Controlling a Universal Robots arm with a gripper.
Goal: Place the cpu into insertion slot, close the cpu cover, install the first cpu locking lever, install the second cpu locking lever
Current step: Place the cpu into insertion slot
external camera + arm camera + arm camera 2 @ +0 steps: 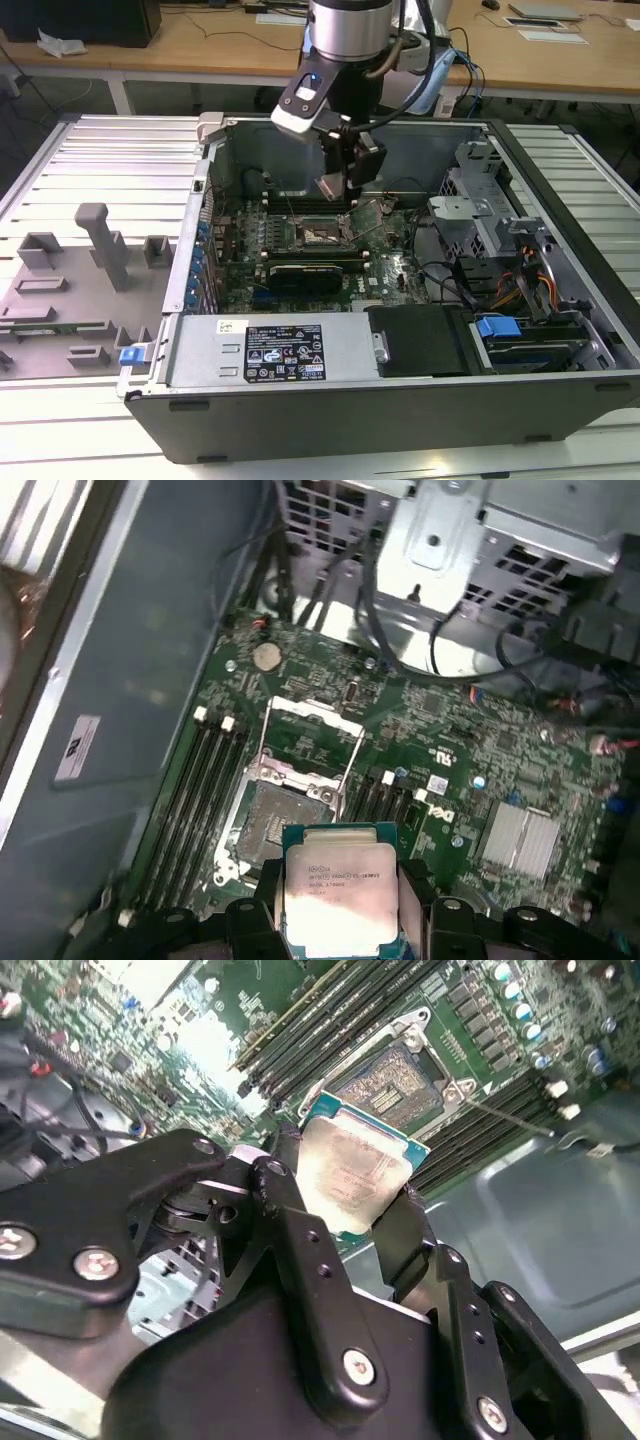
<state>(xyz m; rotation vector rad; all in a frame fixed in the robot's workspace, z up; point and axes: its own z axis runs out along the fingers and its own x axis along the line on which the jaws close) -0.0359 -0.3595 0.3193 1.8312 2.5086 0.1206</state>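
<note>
The exterior view looks steeply down over the front wall of the computer case (330, 425), while both wrist views hang close above its motherboard (450, 740), sharing the cpu (350, 1175) (340, 900) and insertion slot (395, 1080) (285, 815).

We find the computer case (420, 400) across the centre and lower right of the exterior view, lying on the slatted table (90, 150). Inside it lies the motherboard (390, 265), with the insertion slot (318, 235) near its middle. Above the slot hangs the gripper (342, 186), the cpu (329, 186) clamped between its fingers. The drive cage (480, 215) sits at the exterior view's right, the fixture tray (60, 300) at the exterior view's left, and desks (200, 45) stand behind along the top. In the first wrist view the cpu cover (308, 732) stands open just beside the slot.
</note>
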